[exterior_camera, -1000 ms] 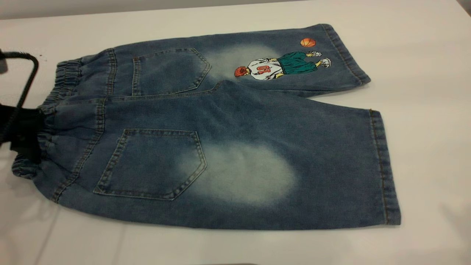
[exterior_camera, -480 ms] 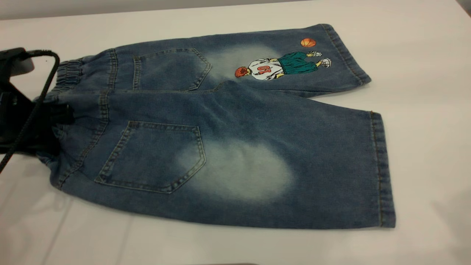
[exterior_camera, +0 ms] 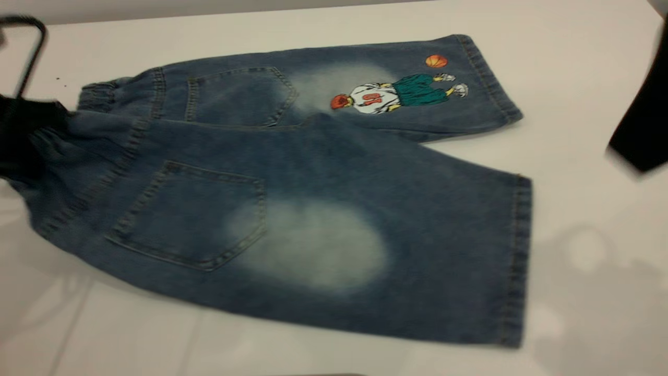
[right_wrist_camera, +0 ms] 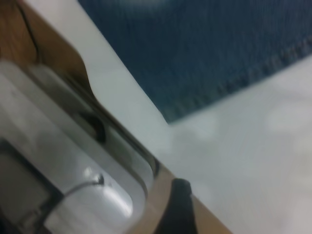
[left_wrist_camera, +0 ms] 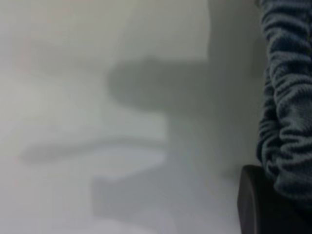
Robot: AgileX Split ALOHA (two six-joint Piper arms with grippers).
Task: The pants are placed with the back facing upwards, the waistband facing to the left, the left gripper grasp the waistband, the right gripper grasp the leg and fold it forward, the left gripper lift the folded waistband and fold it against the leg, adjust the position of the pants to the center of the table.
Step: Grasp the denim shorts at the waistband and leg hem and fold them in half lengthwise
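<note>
You see the pants [exterior_camera: 292,209] lying on the white surface [exterior_camera: 584,292], back side up, with both back pockets showing. The waistband [exterior_camera: 96,94] is at the end of the pants toward the left arm, and the two hems are at the opposite end. The plain leg [exterior_camera: 365,245], the one with the large pale patch, takes the side of the pants nearer to the camera. The other leg, with the basketball print [exterior_camera: 402,94], lies on the far side of the pants and flat on the surface.

The left gripper [exterior_camera: 23,138] is at the waistband end of the pants, on the corner that belongs to the plain leg. The denim there is pulled and wrinkled toward it. In the left wrist view the ruffled waistband [left_wrist_camera: 287,97] lies against a black finger [left_wrist_camera: 265,204], so the fingers appear closed on the waistband. A black cable [exterior_camera: 31,52] loops above this gripper.

The right arm [exterior_camera: 644,120] hangs above the surface beyond the hem end of the pants and does not touch them. The right wrist view shows a corner of the pants [right_wrist_camera: 204,53] and the edge of the surface [right_wrist_camera: 117,92]. You cannot tell if the right fingers are open or closed.
</note>
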